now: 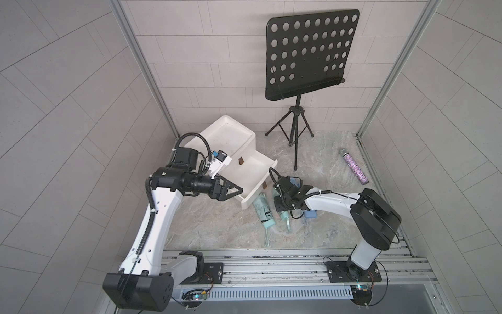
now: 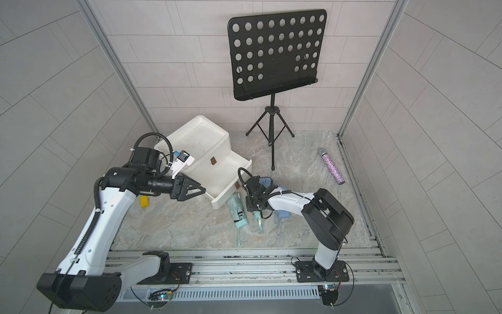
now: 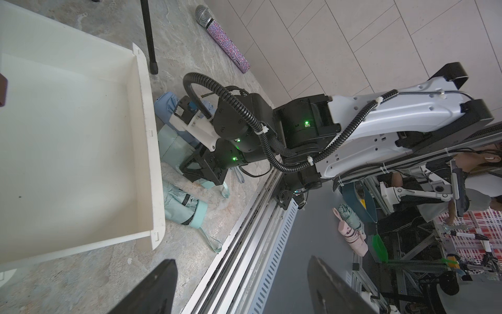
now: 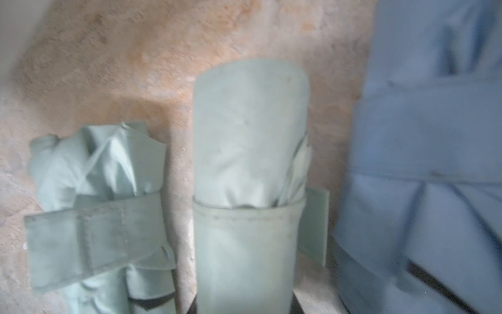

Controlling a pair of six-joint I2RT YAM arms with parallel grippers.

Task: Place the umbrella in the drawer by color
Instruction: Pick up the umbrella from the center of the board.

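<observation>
A white drawer unit (image 1: 225, 136) stands with its lower drawer (image 1: 255, 201) pulled out and empty. In front of it lie three folded umbrellas: a mint green one (image 1: 262, 212), a second mint green one (image 4: 250, 163) in the middle, and a blue one (image 1: 309, 214). My right gripper (image 1: 281, 202) is down on the middle mint umbrella, its dark fingers pressed against both sides of it in the right wrist view. My left gripper (image 1: 240, 189) hovers open and empty by the drawer's near left corner.
A black music stand (image 1: 307, 54) on a tripod stands behind the drawer. A glittery purple microphone (image 1: 355, 170) lies at the far right. A small yellow object (image 2: 144, 201) sits under my left arm. A metal rail (image 1: 271, 261) runs along the front edge.
</observation>
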